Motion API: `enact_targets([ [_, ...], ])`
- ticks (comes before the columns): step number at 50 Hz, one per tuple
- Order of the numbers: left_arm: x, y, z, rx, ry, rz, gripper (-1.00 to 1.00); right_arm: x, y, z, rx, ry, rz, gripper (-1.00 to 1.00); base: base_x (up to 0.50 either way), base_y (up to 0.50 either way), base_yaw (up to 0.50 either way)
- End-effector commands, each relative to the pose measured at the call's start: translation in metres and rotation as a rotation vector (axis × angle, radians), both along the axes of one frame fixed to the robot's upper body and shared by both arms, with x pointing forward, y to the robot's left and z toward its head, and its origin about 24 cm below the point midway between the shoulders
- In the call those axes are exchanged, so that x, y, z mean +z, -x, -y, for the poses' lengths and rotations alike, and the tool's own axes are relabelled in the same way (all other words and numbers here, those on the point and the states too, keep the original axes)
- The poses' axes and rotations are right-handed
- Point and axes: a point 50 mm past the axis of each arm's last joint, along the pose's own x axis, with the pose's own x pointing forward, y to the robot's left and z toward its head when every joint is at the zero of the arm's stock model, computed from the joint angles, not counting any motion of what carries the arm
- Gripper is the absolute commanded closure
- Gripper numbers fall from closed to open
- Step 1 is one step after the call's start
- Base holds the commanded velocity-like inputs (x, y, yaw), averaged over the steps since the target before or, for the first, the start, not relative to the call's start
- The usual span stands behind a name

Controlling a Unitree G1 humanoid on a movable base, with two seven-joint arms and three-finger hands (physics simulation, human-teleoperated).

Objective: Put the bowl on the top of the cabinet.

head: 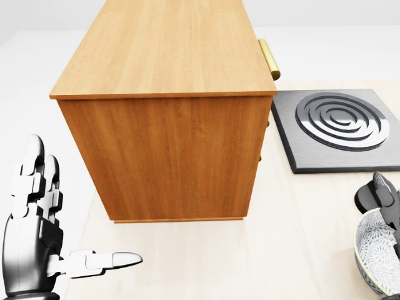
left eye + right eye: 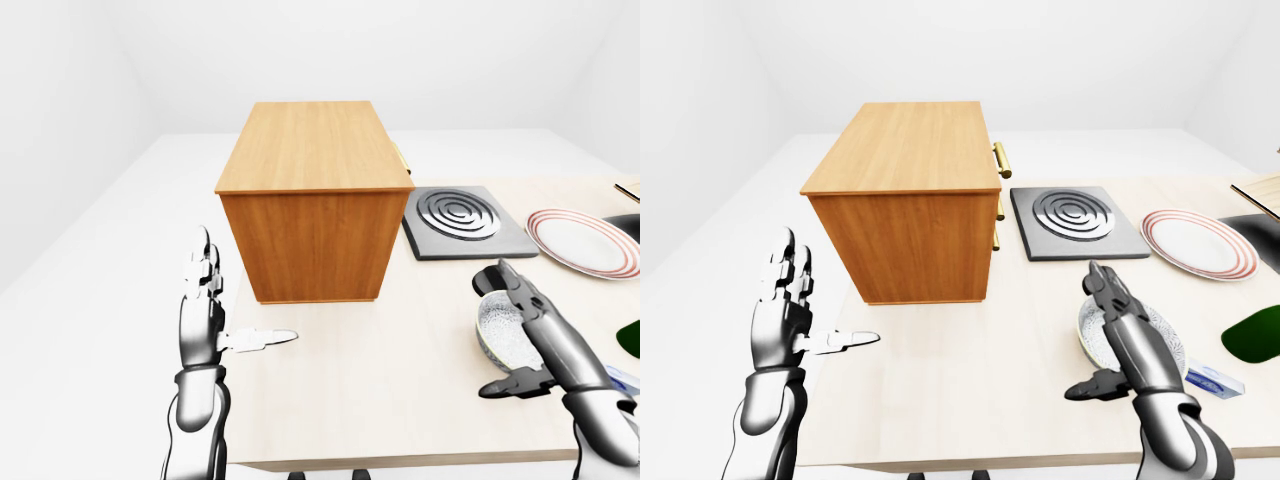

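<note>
The wooden cabinet [image 2: 312, 150] stands on the pale table [image 2: 380, 390], its flat top bare and brass handles on its right face. A white patterned bowl [image 2: 497, 332] rests on the table, to the right of and below the cabinet in the left-eye view. My right hand [image 2: 1085, 332] is open, its fingers [image 2: 1108, 292] stretched over the bowl's far rim and its thumb sticking out on the near side, not closed round it. At the table's left edge my left hand [image 2: 246, 292] is open and holds nothing, fingers up and thumb pointing right.
A dark square hob plate [image 2: 460, 216] with ring grooves lies right of the cabinet. Further right sits a red-rimmed white plate [image 2: 585, 241]. A dark green thing [image 2: 1255, 335] and a small blue-white box [image 2: 1215, 381] lie near the bowl at the right edge.
</note>
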Motion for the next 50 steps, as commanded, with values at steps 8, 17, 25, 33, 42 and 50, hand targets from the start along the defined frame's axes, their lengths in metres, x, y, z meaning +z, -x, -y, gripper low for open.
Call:
enact_targets([
  [8,0.0,0.0,0.0,-0.003,-0.001,-0.002,-1.0,-0.009,0.005,0.007,-0.04,0.03,-0.071,-1.0,0.0,0.0,0.0],
  [17,-0.001,-0.001,0.0,-0.001,0.001,-0.005,-1.0,-0.033,0.005,0.015,-0.09,0.051,-0.176,-1.0,0.0,0.0,0.0],
  [25,-0.001,-0.002,0.0,0.002,0.002,-0.005,-1.0,-0.041,0.006,0.02,-0.109,0.07,-0.213,-1.0,0.0,0.0,0.0],
  [33,-0.003,-0.003,-0.001,0.005,0.004,-0.013,-1.0,-0.047,0.007,0.024,-0.124,0.083,-0.24,-1.0,0.0,0.0,0.0],
  [42,-0.003,-0.003,-0.001,0.005,0.004,-0.012,-1.0,-0.058,0.009,0.027,-0.142,0.101,-0.294,-1.0,0.0,0.0,0.0],
  [50,-0.004,-0.004,-0.001,0.004,0.004,-0.016,-1.0,-0.064,0.011,0.031,-0.154,0.113,-0.327,-1.0,0.0,0.0,0.0],
])
